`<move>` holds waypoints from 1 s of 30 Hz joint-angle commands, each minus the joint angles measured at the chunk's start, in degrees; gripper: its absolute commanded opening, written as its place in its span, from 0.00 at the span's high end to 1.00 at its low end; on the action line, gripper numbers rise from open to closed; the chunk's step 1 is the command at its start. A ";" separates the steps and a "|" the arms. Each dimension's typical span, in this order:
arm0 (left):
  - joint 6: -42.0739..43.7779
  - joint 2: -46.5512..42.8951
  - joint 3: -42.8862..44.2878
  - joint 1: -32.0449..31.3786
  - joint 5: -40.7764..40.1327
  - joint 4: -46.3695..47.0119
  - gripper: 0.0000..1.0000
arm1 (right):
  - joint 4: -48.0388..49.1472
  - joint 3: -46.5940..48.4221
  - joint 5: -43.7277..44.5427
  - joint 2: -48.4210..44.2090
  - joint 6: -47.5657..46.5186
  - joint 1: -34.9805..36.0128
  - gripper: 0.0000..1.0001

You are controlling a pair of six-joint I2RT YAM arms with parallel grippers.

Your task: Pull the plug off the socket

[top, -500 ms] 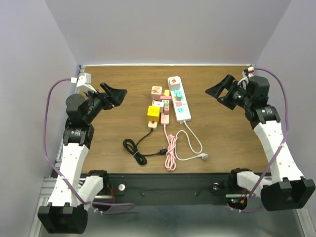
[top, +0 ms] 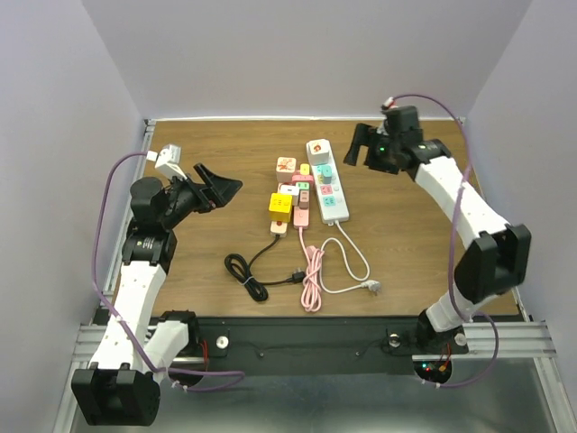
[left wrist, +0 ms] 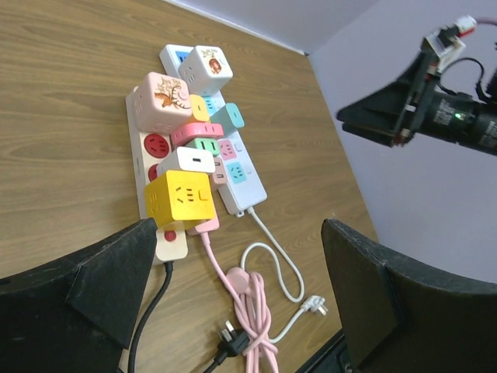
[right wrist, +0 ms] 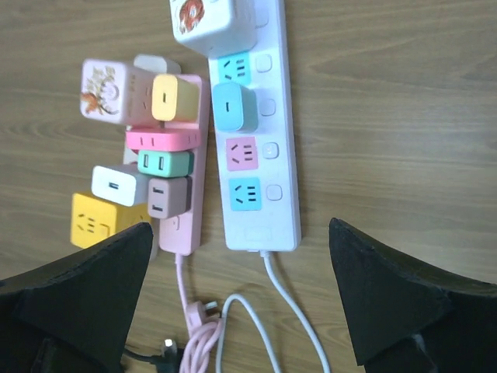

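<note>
- Right gripper (top: 358,149): jaws spread wide, nothing held. It hovers near the far end of the white strip (right wrist: 247,233), a little to its right. Judged risk: so broad a spread may come down on two bodies at once.
- Left gripper (top: 221,185): jaws spread wide, empty, well to the left of the strips. Judged risk: if neither gripper pins a strip, the pull has no counter-hold.
- White strip: lies loose at the table's centre and carries a white cube adapter (right wrist: 210,19) and a teal plug (right wrist: 234,107). Judged risk: the whole strip lifts with the plug instead of letting it go.
- Pink strip (right wrist: 186,233): just beside the white strip, on its left, and crowded along its length. Judged risk: a tug here shifts both strips.
- Plugs (task item): seated in the strips; which one is meant cannot be told. A yellow cube (right wrist: 97,221), a patterned pink cube (right wrist: 109,92) and small flat plugs sit packed together. Judged risk: the fingers snag a neighbour or slip off a smooth face.
- Pink cable (top: 312,271), white cable (top: 352,266), black cable (top: 248,271): coiled loose towards the near edge, with bare plug ends lying free. Judged risk: they drag or tangle if a strip moves.
- Walls (top: 297,54): plain, pale, closing in on three sides.
- Table (top: 415,244): flat, smooth wood grain, probably slippery under the strips.
</note>
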 commanded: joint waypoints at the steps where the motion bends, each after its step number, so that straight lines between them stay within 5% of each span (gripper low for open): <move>1: 0.34 -1.38 -0.30 -0.42 2.08 0.51 0.01 | -3.51 5.05 13.94 5.16 -5.59 4.70 0.00; 9: 1.13 -3.05 -2.59 -0.42 -0.38 -1.25 0.01 | -3.51 5.42 20.70 15.97 -8.94 11.21 0.00; 20: 1.48 -1.55 -4.26 -0.42 -1.44 -1.33 0.01 | 3.17 5.66 25.02 19.05 -9.64 13.06 0.00; 27: 1.13 -2.61 -5.23 -0.42 -1.61 -1.42 0.01 | 3.61 14.88 21.51 26.25 -11.49 13.06 0.09; 30: 1.04 -3.48 -5.40 -0.42 -2.14 -2.12 0.01 | 3.52 18.22 22.03 29.07 -11.14 13.06 0.22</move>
